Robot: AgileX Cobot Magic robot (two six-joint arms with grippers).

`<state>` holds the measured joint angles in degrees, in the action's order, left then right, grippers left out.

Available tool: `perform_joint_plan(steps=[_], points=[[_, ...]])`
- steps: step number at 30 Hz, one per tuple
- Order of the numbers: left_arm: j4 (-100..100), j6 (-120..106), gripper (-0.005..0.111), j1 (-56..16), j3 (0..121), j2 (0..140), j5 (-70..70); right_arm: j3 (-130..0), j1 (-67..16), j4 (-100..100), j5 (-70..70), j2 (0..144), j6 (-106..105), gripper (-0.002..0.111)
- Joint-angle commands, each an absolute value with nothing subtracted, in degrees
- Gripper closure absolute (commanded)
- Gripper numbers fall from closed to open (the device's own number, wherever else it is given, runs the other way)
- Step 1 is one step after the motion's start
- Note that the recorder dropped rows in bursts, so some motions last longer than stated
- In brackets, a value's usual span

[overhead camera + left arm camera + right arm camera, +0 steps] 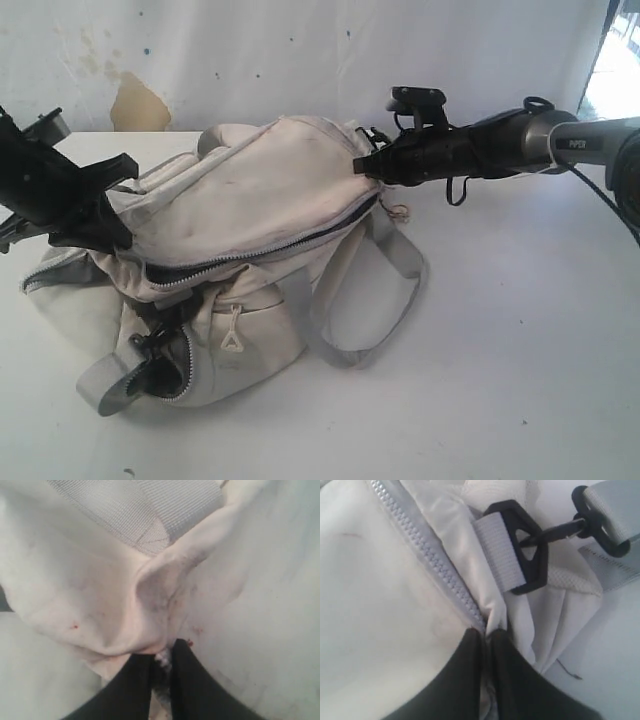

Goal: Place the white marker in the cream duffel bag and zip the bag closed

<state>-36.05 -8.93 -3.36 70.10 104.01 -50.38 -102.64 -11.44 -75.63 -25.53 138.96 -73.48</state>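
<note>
We see a soft, stained cream duffel bag (250, 200) slumped on a white table (520, 400), its long grey zipper (260, 249) gaping; the white marker is not in sight. The black left gripper (162, 652) and right gripper (487, 632) each clamp closed on its fabric at opposite ends. We judge the bag limp and light, and best held near the zipper ends.

A flat white tabletop (520, 400) fills the near ground. Behind it stands a white wall (300, 50) with yellowish stains (95, 55) and a tan patch (138, 105) far left. Daylight glares through a bright opening (612, 75) far right.
</note>
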Motion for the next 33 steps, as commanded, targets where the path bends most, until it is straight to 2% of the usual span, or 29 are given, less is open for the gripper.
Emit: perform_joint_plan(steps=[1,3,8,10,18,25,33], points=[[-36.77,-12.91,0.107,-3.58,70.11,103.91,-49.07,-102.78,-10.58,-71.21,-28.04,137.7,-68.77,0.108],[-35.4,-12.91,0.107,-3.58,71.55,103.91,-49.04,-102.78,-9.6,-65.94,-30.5,136.28,-63.55,0.108],[-34.09,-12.91,0.107,-3.39,76.94,103.96,-46.21,-102.78,-8.97,-37.84,-37.72,131.36,-36.8,0.108],[-34.21,-11.81,0.107,-3.39,78.71,104.27,-44.35,-102.78,-8.97,-33.47,-41.77,129.62,-31.19,0.108],[-34.63,-11.15,0.107,-3.39,84.83,108.16,-44.66,-99.72,-8.97,-24.44,-50.99,123.67,-18.26,0.108],[-37.46,-11.74,0.107,-3.39,90.68,112.23,-44.95,-90.48,-8.97,-16.88,-50.32,115.3,-11.9,0.108],[-41.53,-18.34,0.107,-3.39,95.03,115.32,-46.93,-81.72,-8.97,-16.88,-51.57,106.23,-11.31,0.108]])
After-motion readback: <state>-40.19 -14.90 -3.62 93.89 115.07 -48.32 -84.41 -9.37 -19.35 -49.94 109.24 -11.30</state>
